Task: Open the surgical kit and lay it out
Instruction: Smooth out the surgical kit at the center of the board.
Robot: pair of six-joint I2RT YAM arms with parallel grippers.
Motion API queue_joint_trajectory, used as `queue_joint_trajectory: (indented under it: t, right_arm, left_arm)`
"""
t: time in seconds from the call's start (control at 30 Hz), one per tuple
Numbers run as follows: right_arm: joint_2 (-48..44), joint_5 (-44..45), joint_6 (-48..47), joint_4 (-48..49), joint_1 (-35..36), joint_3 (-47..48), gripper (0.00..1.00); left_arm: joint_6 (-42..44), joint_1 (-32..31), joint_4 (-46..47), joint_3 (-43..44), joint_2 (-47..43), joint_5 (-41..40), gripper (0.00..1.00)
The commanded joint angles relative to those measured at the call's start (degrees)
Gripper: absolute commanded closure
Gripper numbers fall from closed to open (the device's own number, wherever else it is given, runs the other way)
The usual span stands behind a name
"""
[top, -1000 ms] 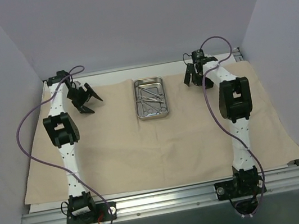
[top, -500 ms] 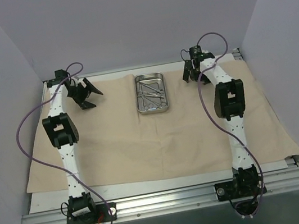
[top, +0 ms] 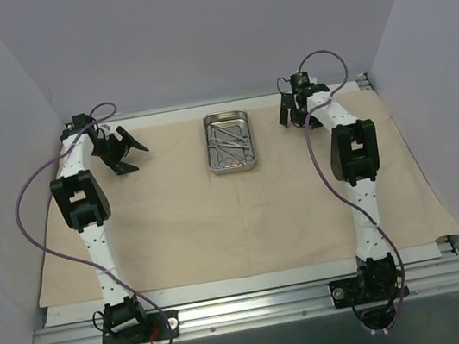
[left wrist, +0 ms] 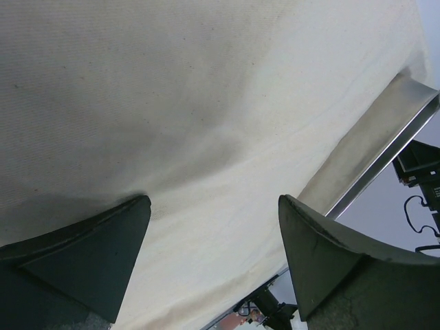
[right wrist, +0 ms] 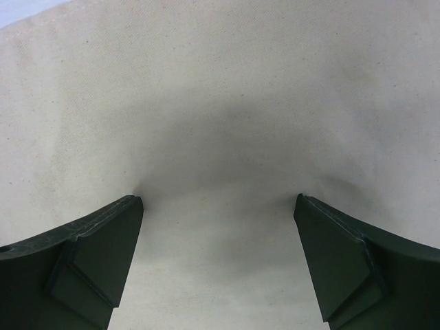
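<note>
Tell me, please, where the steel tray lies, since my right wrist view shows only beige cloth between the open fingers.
Observer: The steel tray sits on the beige cloth near its far edge, between the two grippers, apart from the right gripper.
Operator: Are the instruments laid out?
Observer: No, the slim steel instruments lie inside the tray.
Operator: And the other arm?
Observer: The left gripper is open over the cloth's far left part, holding nothing.
</note>
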Motion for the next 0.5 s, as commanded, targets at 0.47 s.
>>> queue_joint_trajectory:
  t: [0.47]
  right_arm:
    - [4.2, -8.2, 0.0, -8.9, 1.0, -5.5, 0.0]
  left_arm:
    - [4.3, 2.8, -6.8, 4.5, 8.6, -14.4, 0.09]
